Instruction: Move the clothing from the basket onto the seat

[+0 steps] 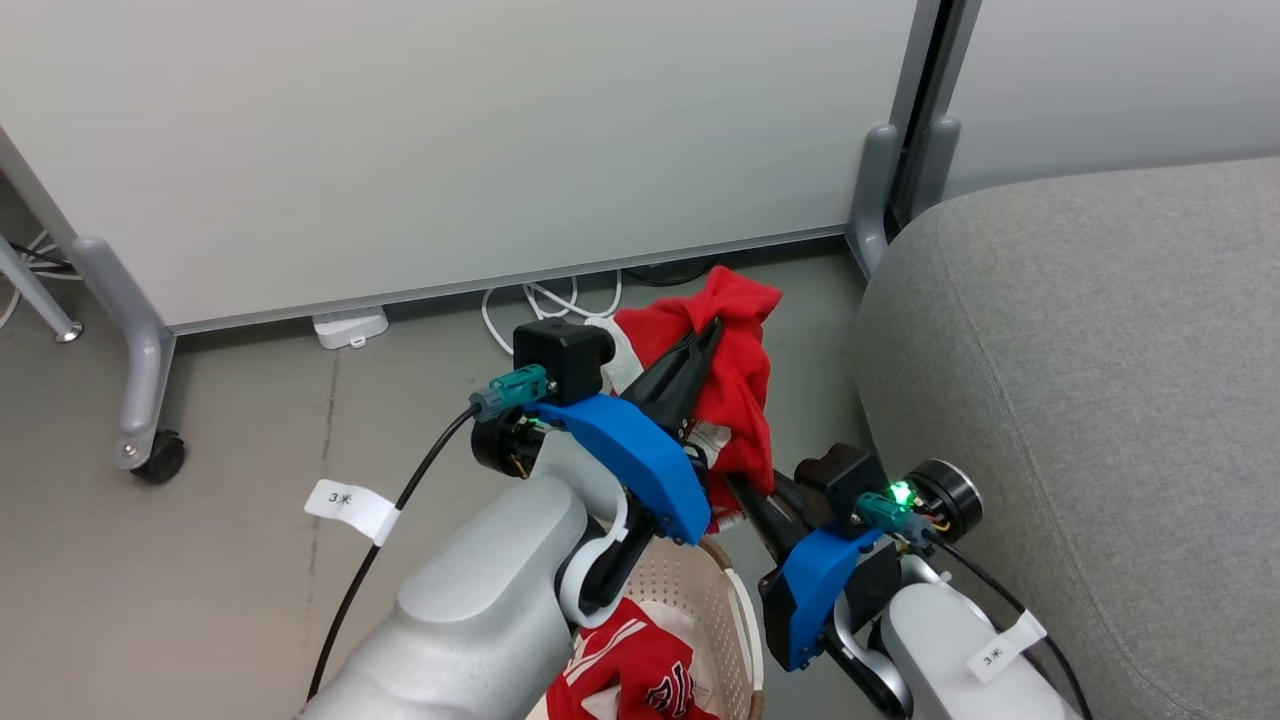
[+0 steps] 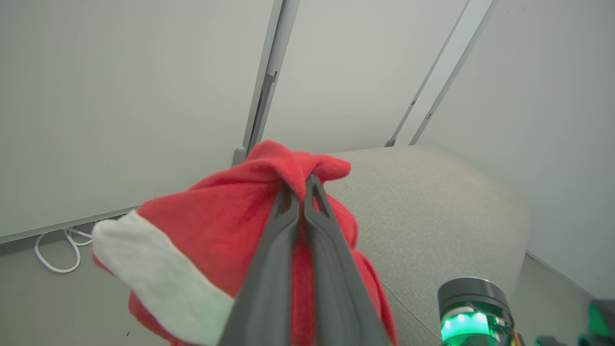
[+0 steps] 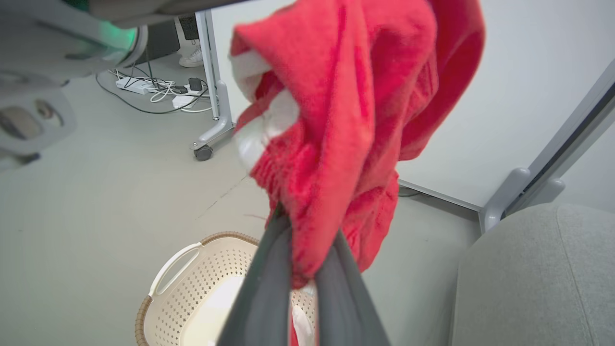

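Backdrop: pale grey partition panels [image 1: 450, 140] on castored metal feet stand on a smooth grey floor [image 1: 200, 560], with a loop of white cable [image 1: 545, 300] lying at their base.
Left gripper [image 2: 301, 181]: its long dark fingers are pressed together at the tips, pinching a top fold of a soft, bright red garment [image 1: 738, 385] with white panels. The cloth bunches around both sides of the tips.
Right gripper [image 3: 307, 240]: it sits lower and further right, fingers closed in on the bottom edge of the same red garment, with a wad of cloth wedged between them.
Red garment: it hangs in the air between the two grips, above the far side of the basket and just beside the seat.
Basket [image 1: 690, 595]: small, cream-white perforated plastic with a brown woven-look rim and white handle, standing on the floor below the arms.
Second red garment [image 1: 620, 665]: red with white stripes and dark lettering, lying inside the basket.
Seat [image 1: 1080, 400]: large light grey fabric sofa cushion with a seam, to the right of the basket.
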`<state>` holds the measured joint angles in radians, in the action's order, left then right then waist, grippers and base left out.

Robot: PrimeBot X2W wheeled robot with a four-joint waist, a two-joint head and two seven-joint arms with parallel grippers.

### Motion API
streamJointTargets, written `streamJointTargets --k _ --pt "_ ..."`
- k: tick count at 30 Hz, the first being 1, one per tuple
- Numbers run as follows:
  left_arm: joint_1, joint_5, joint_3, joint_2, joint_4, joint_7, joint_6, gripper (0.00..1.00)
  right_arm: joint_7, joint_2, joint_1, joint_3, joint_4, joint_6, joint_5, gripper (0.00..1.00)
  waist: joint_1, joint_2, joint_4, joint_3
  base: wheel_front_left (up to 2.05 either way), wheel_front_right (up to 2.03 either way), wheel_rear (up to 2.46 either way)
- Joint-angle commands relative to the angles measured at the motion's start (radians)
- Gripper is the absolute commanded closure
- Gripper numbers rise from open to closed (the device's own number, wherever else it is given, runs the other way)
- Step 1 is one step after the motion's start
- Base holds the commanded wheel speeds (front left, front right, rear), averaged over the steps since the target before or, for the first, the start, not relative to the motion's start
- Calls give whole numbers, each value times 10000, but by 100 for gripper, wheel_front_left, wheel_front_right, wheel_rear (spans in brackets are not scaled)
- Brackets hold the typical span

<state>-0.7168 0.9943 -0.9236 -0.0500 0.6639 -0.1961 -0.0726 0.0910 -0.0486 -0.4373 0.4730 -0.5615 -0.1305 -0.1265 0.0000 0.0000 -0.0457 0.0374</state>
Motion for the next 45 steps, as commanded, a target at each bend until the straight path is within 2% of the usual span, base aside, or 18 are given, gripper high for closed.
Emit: streamJointTargets --k 1,22,23,26,38,45 --pt "-173 14 -43 -8 42 -86 31 100 76 -32 -149 10 -100 -5 -107 100 0 0 -3 -4 0 0 0" --pt "-369 33 -305 -10 402 -237 68 100 299 -32 -196 -23 -412 -5 -268 100 0 0 -101 38 0 0 0" --pt "-376 13 -332 -10 419 -241 64 83 295 -32 -195 -24 -415 -5 -266 100 0 0 -98 38 0 0 0" --pt "-401 -47 -413 -10 469 -250 32 0 300 -32 -195 -30 -414 -5 -280 100 0 0 -90 35 0 0 0" --pt "-421 -245 -491 -90 590 -436 -36 0 327 -32 -212 -100 -404 -5 -271 100 0 0 -81 44 0 0 0" --pt "267 -984 50 -713 -149 -698 -145 0 394 -32 -61 -445 -131 -5 -179 100 0 0 -126 126 0 0 0"
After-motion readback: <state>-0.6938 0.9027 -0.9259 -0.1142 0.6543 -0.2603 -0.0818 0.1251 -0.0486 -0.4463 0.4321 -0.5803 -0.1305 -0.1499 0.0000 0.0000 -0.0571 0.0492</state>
